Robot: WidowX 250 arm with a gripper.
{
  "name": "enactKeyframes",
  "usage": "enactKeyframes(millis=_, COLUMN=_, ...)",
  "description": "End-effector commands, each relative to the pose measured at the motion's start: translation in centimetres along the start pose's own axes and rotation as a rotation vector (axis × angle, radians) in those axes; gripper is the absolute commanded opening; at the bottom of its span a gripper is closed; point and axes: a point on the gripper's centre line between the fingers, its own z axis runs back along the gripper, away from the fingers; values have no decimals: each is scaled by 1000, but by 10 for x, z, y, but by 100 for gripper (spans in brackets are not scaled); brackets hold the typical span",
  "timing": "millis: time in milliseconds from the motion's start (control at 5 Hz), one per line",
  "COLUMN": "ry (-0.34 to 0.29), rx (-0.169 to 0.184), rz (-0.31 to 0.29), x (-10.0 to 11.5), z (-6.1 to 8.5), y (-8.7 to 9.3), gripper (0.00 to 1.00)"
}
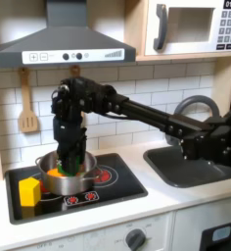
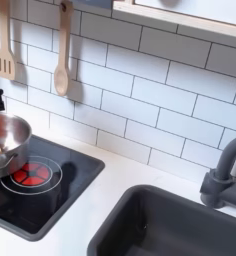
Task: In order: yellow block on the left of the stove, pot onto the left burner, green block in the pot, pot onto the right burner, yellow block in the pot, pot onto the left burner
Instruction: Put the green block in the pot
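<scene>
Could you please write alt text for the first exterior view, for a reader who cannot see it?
A black robot arm reaches down over a steel pot on a black toy stove, its gripper low at the pot's mouth. An orange piece lies in the pot, a yellow block stands on the stove at the first exterior view's left.

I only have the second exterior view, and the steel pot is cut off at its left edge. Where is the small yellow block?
Observer: The small yellow block sits on the glossy black stove, beside the round steel pot, on the first exterior view's left.
Operator: And the gripper?
Observer: The black gripper reaches down into the pot from above. I cannot tell how its jaws stand.
Operator: Where does the arm come in from?
Observer: The black arm stretches in from the first exterior view's right, above the dark sink.
</scene>
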Motion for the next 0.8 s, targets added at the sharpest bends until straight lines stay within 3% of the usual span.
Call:
enactKeyframes(millis=0, ry=10, rx=5, rz=4, x=0, z=-5, y=1, gripper=0)
enactKeyframes(millis=400, ry=15, rx=7, rz=4, x=0, z=-7, y=0, gripper=0)
enactKeyframes(millis=600, ry=22, rx=8, rz=8, x=1, z=-8, y=1, gripper=14)
